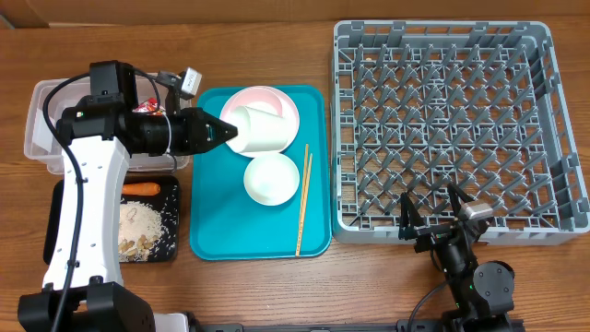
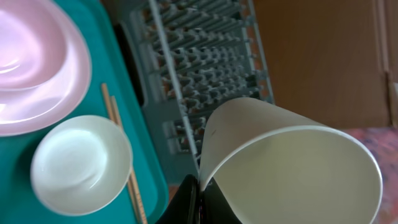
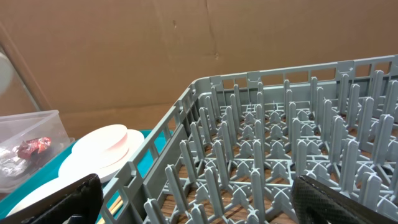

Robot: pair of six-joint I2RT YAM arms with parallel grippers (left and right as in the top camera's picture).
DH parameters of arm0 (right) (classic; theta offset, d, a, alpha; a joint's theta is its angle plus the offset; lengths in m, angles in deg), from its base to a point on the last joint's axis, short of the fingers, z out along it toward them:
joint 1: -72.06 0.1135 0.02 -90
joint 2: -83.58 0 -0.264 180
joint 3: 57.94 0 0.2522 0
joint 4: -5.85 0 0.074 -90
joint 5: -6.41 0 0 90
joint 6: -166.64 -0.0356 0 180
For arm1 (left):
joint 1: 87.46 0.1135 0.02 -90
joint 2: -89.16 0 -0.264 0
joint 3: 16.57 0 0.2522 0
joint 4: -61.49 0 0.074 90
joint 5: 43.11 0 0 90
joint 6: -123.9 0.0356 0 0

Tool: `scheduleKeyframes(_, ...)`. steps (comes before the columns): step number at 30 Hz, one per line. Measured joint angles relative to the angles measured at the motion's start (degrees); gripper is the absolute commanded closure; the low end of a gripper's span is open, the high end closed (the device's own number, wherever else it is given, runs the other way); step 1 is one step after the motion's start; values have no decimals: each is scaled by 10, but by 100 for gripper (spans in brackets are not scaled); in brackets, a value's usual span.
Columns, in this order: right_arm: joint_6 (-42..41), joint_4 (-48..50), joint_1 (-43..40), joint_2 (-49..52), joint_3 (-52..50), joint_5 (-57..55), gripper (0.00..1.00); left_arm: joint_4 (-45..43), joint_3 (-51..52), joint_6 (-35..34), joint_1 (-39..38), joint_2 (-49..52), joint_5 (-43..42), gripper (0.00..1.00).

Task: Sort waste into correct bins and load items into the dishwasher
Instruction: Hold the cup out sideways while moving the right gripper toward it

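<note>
Overhead and wrist views of the sorting station. The left gripper reached over the teal tray, its jaws clamped on the wall of the white cup, one finger inside the rim and one outside. The cup was held tipped on its side, mouth toward the arm, above the near edge of the pink plate. The plate lay at the tray's far end, the white bowl sat upright just in front of it, and the chopsticks lay side by side along the tray's right edge. Left of the tray stood the clear tub, with the red-and-silver wrapper inside. In front of it the black tray held the carrot and a heap of rice and food scraps. The grey dish rack sat on the bench to the right of the teal tray, with nothing loaded among its pegs. The right gripper was at the rack's front wall, its jaws apart and holding nothing.
</note>
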State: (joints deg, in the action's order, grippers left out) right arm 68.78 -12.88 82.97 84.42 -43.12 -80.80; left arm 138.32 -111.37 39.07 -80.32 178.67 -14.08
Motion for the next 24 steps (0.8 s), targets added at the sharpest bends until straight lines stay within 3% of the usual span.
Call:
scheduleKeyframes(8, -11, 9, 0, 0, 0, 33, 0, -8, 17, 60, 0, 19, -101, 96)
scheduleKeyframes(18, -85, 16, 0, 0, 0, 222, 0, -7, 29, 89, 0, 77, -146, 96)
scheduleKeyframes(24, -146, 10, 0, 30, 38, 270, 0, -7, 29, 92, -2, 79, -158, 96)
